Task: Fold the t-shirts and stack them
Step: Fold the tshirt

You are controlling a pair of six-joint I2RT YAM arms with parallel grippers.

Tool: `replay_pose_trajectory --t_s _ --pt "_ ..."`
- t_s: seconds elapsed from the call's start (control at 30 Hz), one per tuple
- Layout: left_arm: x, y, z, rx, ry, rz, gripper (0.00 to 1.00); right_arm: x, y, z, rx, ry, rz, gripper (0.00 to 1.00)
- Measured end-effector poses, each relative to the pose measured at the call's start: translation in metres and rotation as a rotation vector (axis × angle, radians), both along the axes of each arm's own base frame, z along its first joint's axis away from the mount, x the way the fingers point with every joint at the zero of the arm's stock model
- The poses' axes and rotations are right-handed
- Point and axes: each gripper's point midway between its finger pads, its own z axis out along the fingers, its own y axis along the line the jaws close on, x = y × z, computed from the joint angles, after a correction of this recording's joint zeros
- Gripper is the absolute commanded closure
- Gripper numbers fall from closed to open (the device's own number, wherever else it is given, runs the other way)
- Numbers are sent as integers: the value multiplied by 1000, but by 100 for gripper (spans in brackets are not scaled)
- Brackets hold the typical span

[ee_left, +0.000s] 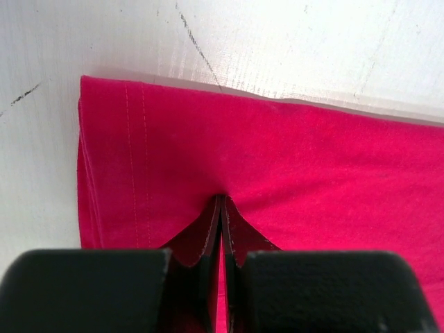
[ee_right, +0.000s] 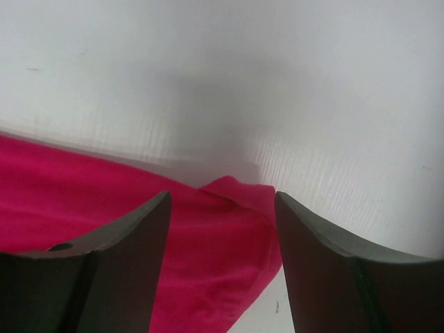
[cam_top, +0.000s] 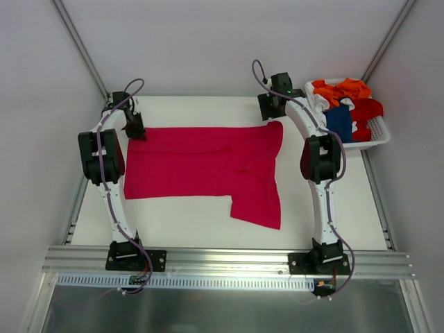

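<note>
The crimson-pink t-shirt (cam_top: 201, 163) lies spread flat across the middle of the table, with a flap hanging toward the near right. My left gripper (cam_top: 136, 133) is at its far left corner. In the left wrist view the gripper (ee_left: 222, 201) is shut, pinching the cloth (ee_left: 312, 159) near the hemmed edge. My right gripper (cam_top: 270, 114) is at the shirt's far right corner. In the right wrist view it (ee_right: 222, 198) is open, with the cloth corner (ee_right: 69, 187) between and below the fingers. The orange (cam_top: 340, 90), red (cam_top: 368, 109) and dark blue (cam_top: 338, 121) shirts lie in the basket.
A white slatted basket (cam_top: 378, 135) stands at the back right of the table, close behind my right arm. White walls close off the back and sides. A metal rail runs along the near edge by the arm bases.
</note>
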Motion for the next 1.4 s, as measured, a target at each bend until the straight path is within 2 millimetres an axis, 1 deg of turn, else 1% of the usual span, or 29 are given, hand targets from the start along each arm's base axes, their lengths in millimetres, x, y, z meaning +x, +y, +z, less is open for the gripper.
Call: replay_pose_trajectory --t_s 0.07,0.17,0.23,0.27,0.43,0.6,0.67,0.7,0.73,0.77,0.8,0.87,1.0,1.1,1.17,1.27,1.33,1.4 --pt "0 1 0 6 0 -2 100 1 -5 -15 -35 16 -8 37" --pt "0 1 0 9 0 -6 100 2 -10 -27 -74 28 -2 44" --pt "0 1 0 10 0 -8 100 3 -12 -29 -83 27 2 48" --pt "0 1 0 11 0 -9 100 4 -13 -29 -85 25 3 48" --pt "0 1 0 12 -1 -11 100 6 -16 -28 -91 22 9 48" --pt "0 1 0 12 -1 -11 100 2 -19 -31 -98 41 26 48" --pt "0 1 0 12 -1 -11 100 0 -19 -32 -99 49 35 55" --pt "0 1 0 12 -1 -11 100 -1 -19 -32 -101 52 39 62" --pt "0 1 0 12 -1 -11 100 -1 -19 -32 -104 53 43 62" --pt "0 1 0 12 -1 -11 100 -1 -19 -32 -104 54 44 69" --pt "0 1 0 12 -1 -11 100 -1 -19 -32 -104 54 45 76" --pt "0 1 0 12 -1 -11 100 -1 -20 -32 -108 53 46 100" --pt "0 1 0 12 -1 -11 100 0 -25 -31 -117 50 14 99" --pt "0 2 0 13 0 -10 100 3 -32 -25 -109 46 -39 100" --pt "0 2 0 13 0 -10 100 5 -42 -17 -91 43 -91 100" --pt "0 2 0 14 0 -9 100 9 -62 -8 -55 36 -171 100" --pt "0 2 0 14 -1 -9 100 8 -77 -9 -35 51 -216 99" --pt "1 2 1 14 -2 -10 100 4 -82 -14 -18 77 -230 99"
